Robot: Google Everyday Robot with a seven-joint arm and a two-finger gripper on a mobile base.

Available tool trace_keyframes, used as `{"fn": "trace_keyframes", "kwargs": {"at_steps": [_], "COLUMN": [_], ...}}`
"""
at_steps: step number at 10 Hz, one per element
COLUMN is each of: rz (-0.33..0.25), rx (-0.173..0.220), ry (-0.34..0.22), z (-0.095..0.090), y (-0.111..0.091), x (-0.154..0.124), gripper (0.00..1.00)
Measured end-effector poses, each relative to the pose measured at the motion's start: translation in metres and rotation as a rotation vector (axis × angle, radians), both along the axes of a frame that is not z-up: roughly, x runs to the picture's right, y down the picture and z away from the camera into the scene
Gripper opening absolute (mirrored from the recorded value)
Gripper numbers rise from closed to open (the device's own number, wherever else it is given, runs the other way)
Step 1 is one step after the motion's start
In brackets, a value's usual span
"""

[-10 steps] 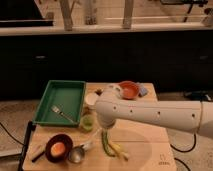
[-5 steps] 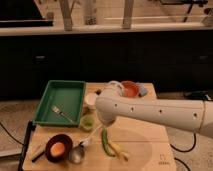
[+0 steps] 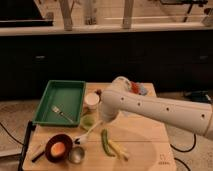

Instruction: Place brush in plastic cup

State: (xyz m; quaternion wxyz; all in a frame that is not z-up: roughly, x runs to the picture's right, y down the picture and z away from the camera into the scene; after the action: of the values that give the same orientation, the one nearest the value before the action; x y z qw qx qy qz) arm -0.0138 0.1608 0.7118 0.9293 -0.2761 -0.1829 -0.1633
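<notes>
The brush (image 3: 89, 133) has a white handle and a dark head, and is held slanted above the wooden table (image 3: 145, 150). Its head is near the metal cup, and its upper end reaches under my arm. The plastic cup (image 3: 87, 121) is a small light-green tumbler standing upright just left of the brush handle. My gripper (image 3: 104, 122) is at the end of the big white arm, right beside the cup and over the handle's upper end. The wrist hides most of it, but it holds the brush.
A green tray (image 3: 50, 107) with a silver fork (image 3: 62, 114) sits at the left. A white cup (image 3: 91, 100) stands behind the plastic cup. A dark bowl (image 3: 58, 148), a metal cup (image 3: 76, 155) and a long green vegetable (image 3: 106, 142) lie in front.
My arm has shifted slightly to the right and up. The brush has moved with my gripper, and the cup stays about where it was.
</notes>
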Motion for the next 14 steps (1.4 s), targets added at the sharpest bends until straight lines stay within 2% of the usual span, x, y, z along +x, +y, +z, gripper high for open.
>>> {"fn": "trace_keyframes", "kwargs": {"at_steps": [6, 14], "rz": [-0.037, 0.008], "rx": [-0.055, -0.096], "ry": [-0.105, -0.174], "z": [0.01, 0.034], "y": [-0.011, -0.029], "x": [-0.039, -0.05], "gripper": [0.0, 0.0]}}
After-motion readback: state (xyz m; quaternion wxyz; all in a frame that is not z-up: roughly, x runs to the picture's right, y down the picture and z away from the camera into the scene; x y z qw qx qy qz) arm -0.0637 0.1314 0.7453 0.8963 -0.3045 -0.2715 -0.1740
